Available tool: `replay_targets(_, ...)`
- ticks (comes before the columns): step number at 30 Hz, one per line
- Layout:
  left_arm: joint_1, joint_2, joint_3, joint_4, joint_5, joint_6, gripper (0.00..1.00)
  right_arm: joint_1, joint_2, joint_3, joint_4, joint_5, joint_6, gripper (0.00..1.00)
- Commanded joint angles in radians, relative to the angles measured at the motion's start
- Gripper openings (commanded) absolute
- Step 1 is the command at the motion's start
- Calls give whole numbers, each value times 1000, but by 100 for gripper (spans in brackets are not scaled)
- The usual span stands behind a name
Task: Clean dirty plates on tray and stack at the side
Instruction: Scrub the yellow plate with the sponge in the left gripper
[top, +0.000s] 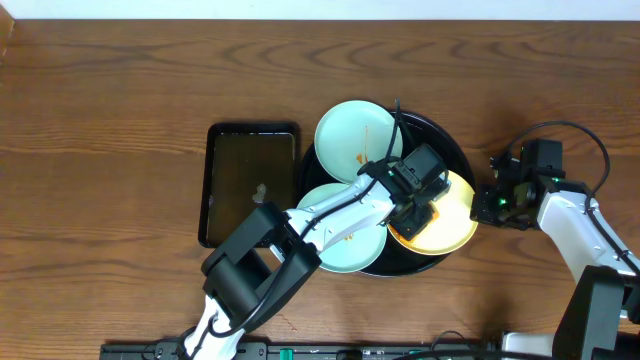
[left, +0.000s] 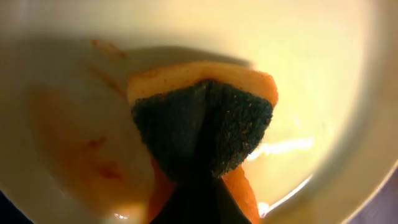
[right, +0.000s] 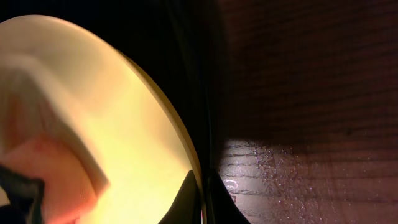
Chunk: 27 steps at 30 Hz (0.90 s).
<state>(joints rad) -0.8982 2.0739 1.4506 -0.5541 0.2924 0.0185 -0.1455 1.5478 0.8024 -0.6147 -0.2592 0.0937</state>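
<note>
The round black tray (top: 446, 141) holds three plates. One mint-blue plate (top: 355, 138) lies at its upper left and another mint-blue plate (top: 335, 248) at its lower left, both with orange streaks. The pale yellow plate (top: 455, 226) lies at the tray's right. My left gripper (top: 413, 210) is shut on an orange sponge with a dark scouring face (left: 205, 124) and presses it onto the yellow plate (left: 311, 62), where sauce smears (left: 99, 158) show. My right gripper (top: 484, 205) is shut on the yellow plate's right rim (right: 124, 124), one finger on each side (right: 203, 202).
A smaller rectangular black tray (top: 250, 140) with dark liquid stands left of the round tray. Brown wooden table (top: 120, 90) lies all around, and a wet patch (right: 261, 174) shows on it beside the right fingers. My left arm crosses over the lower mint-blue plate.
</note>
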Motion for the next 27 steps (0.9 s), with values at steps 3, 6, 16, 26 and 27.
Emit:
replay_targets(3,-10,17,31,76,-59,14,7,-10,5,13,-3,8,-5,1)
replay_targets(6,-10,17,31,175,-89,-20,7,-10,5,13,-3,8,-5,1)
replay_targets(16,-4,24,28,333,-294,-20,7,-10,5,13,-7,7,-5,1)
replay_targets(26,-1,91,26,270,-293,-19,8,-10,5,13,-9,7,-5,1)
replay_targets(27,0,87,26,252,-293,-19,8,-10,5,13,-9,7,-5,1)
